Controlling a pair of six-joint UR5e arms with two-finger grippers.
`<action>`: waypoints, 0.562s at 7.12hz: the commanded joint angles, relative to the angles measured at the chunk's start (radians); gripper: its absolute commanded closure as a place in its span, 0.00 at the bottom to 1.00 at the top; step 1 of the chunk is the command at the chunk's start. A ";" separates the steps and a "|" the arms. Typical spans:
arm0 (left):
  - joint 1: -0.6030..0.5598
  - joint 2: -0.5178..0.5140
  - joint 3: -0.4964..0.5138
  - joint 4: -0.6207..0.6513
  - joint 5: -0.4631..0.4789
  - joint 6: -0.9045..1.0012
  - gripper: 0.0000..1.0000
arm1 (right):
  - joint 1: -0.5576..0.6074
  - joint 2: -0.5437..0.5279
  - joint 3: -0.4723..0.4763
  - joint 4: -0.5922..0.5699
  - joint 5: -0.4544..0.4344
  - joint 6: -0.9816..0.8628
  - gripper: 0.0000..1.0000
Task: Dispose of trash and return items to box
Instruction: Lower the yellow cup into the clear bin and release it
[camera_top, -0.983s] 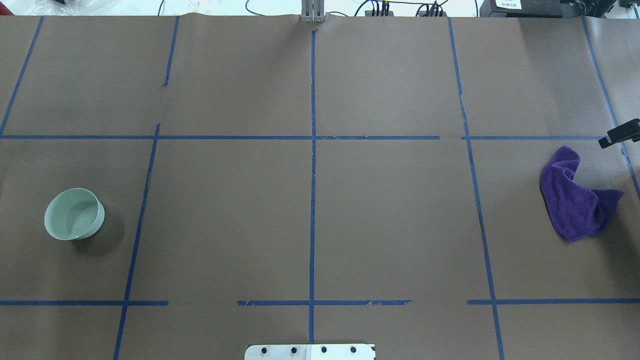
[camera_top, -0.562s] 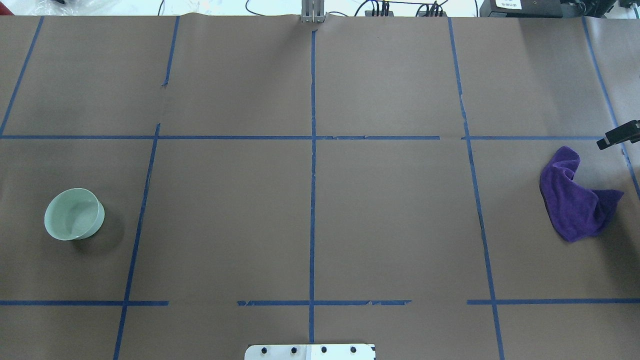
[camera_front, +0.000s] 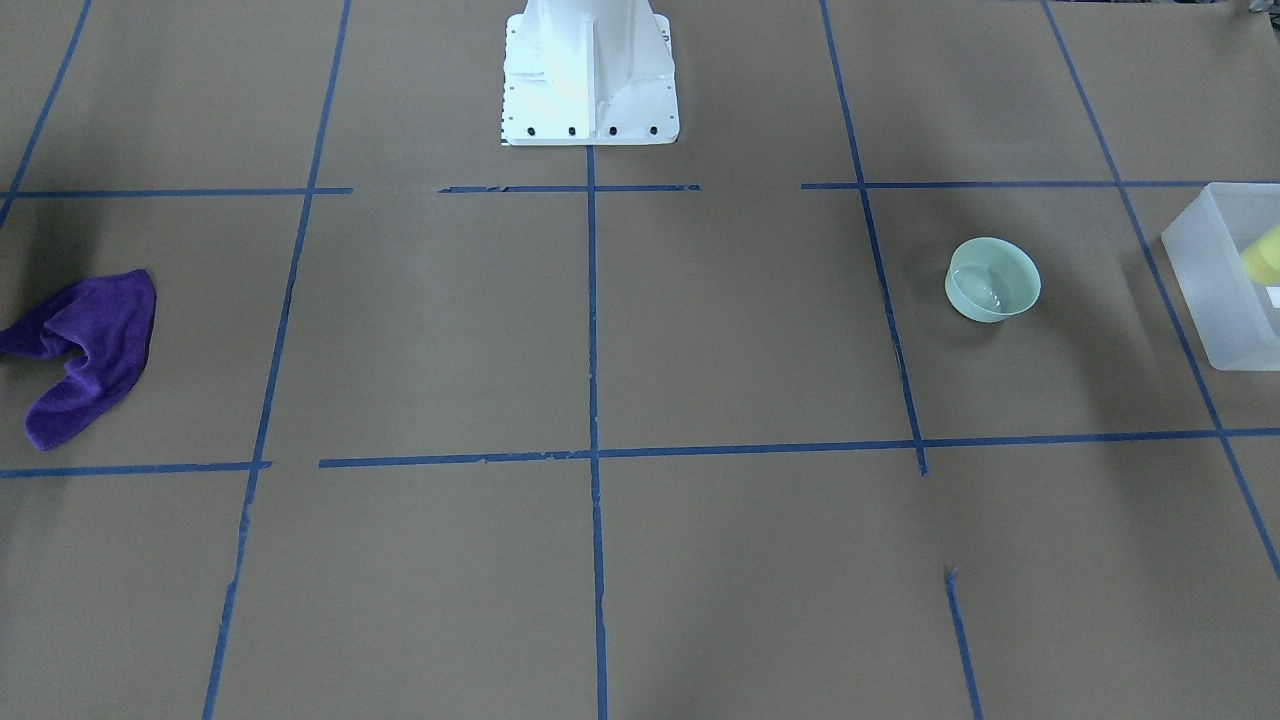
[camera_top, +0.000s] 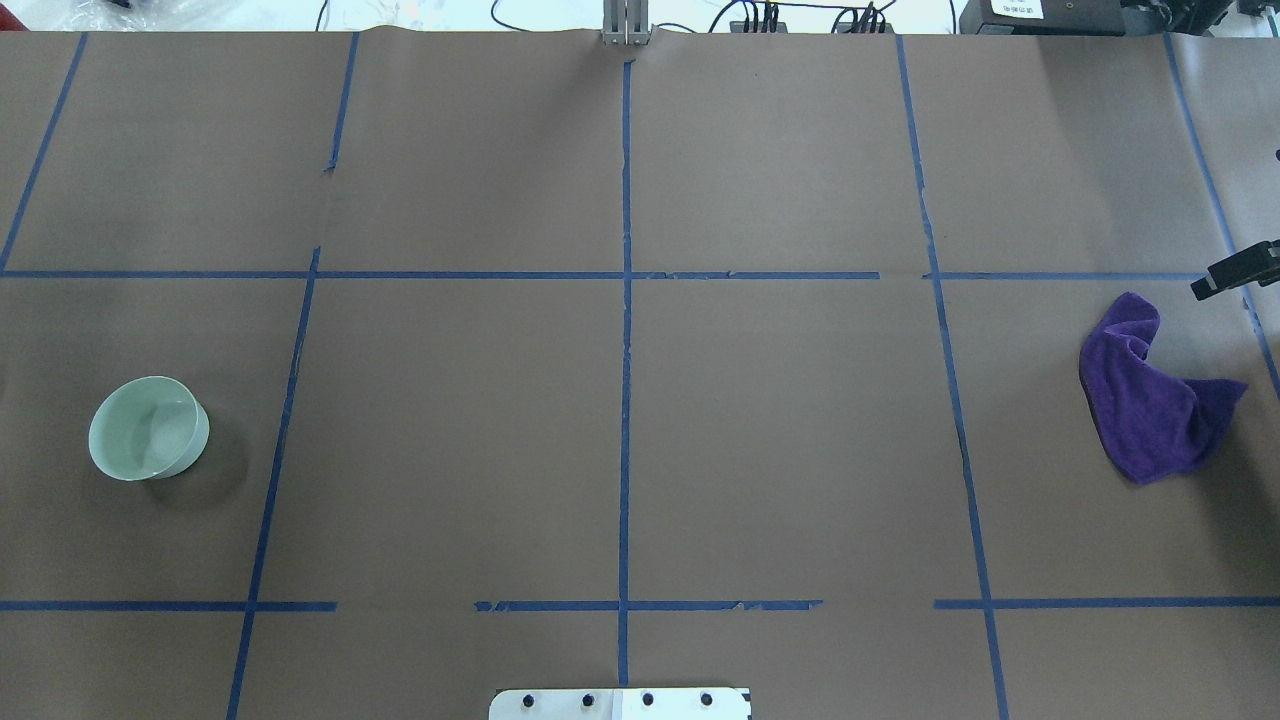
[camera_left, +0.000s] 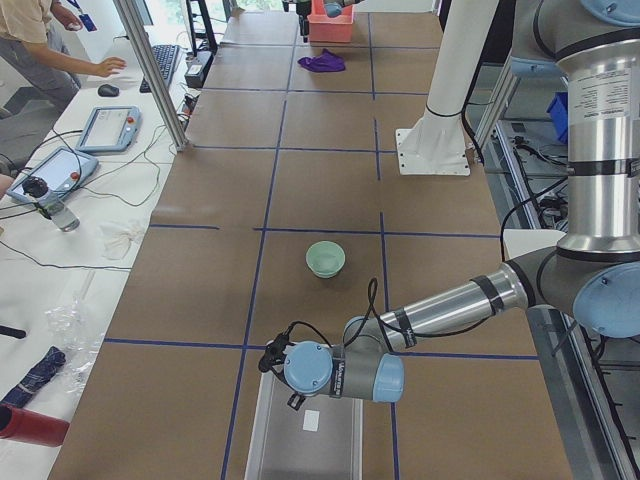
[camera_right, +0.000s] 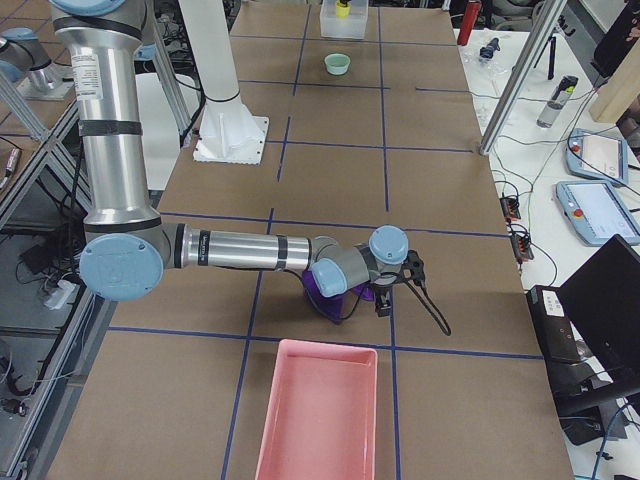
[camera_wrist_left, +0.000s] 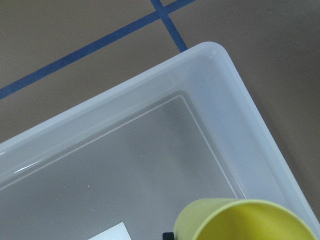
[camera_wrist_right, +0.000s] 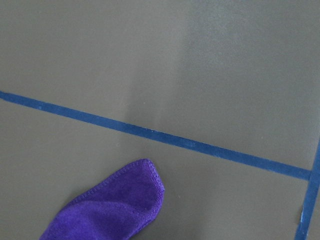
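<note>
Yellow cup at left pincer, over box floor; cannot tell whether pincer clamps it.

Even, bright light; soft shadow beside bowl (lower right, overhead view); cup soft-focus near left wrist lens.

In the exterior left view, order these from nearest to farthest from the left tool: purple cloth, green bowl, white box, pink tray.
1. White box, at the near end.
2. Green bowl, mid-table.
3. Purple cloth, far end.
4. Pink tray, just beyond it.
</note>
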 joint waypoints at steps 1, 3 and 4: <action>0.000 0.000 0.036 -0.023 -0.002 -0.002 1.00 | 0.000 0.002 0.003 0.000 -0.004 0.000 0.00; 0.002 -0.002 0.042 -0.023 -0.011 -0.007 0.97 | 0.000 0.000 0.012 0.001 -0.002 0.000 0.00; 0.000 -0.002 0.042 -0.023 -0.011 -0.007 0.85 | 0.000 0.000 0.006 0.000 -0.004 0.001 0.00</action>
